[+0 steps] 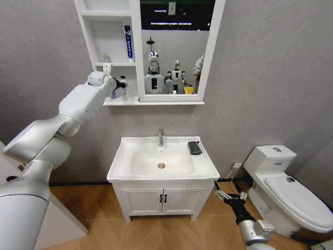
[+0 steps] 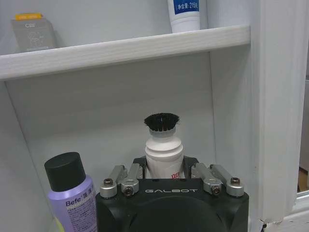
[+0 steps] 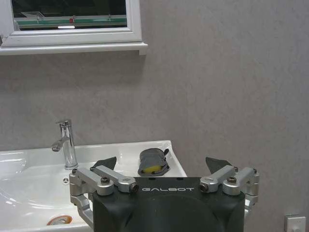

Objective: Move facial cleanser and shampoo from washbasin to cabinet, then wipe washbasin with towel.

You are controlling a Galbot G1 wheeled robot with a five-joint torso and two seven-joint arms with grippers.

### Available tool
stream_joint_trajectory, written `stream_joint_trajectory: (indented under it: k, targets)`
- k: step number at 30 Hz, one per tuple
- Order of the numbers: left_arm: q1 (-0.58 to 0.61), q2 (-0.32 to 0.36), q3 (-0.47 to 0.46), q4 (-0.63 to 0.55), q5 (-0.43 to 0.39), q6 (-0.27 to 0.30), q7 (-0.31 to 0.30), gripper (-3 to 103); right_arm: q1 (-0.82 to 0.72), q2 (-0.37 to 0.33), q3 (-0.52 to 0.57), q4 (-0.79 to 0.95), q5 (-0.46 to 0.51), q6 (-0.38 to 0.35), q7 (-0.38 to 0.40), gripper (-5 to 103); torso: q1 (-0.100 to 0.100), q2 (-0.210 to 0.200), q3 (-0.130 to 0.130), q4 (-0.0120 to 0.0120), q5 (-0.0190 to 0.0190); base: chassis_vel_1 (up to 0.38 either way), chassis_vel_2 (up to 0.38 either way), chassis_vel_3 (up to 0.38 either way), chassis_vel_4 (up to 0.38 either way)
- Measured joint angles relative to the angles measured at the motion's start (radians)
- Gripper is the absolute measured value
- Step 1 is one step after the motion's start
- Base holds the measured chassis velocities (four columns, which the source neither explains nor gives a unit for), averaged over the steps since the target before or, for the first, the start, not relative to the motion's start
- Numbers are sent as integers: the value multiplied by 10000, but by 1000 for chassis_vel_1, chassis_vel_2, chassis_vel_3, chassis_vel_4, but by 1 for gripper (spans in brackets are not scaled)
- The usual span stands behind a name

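- The left gripper [image 2: 164, 169] is raised to the lowest open shelf of the white wall-mounted cabinet [image 1: 109, 65], its fingers [image 2: 126, 176] clamped on a white bottle with a black bristly brush top [image 2: 163, 145].
- Just beside those fingers stands a lilac bottle with a black cap [image 2: 70, 193]; on the shelf above the fingers is a white tube with a blue label [image 2: 184, 12].
- The right gripper [image 3: 161, 166] hangs low by the white two-door vanity, fingers [image 3: 105, 163] spread apart and empty.
- Beyond its fingertips, the small dark grey folded towel [image 3: 153, 162] lies on the white ceramic washbasin [image 1: 162, 159] rim, near the chrome tap [image 3: 67, 144].
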Motion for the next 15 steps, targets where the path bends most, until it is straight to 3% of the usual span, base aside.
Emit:
stream_joint_trajectory:
  k: [15]
  targets:
    - [35, 45, -117, 195, 237, -118, 95, 38, -61, 14, 51, 21, 17, 71, 1, 100, 0, 0, -1, 3, -1, 0, 0, 0, 0]
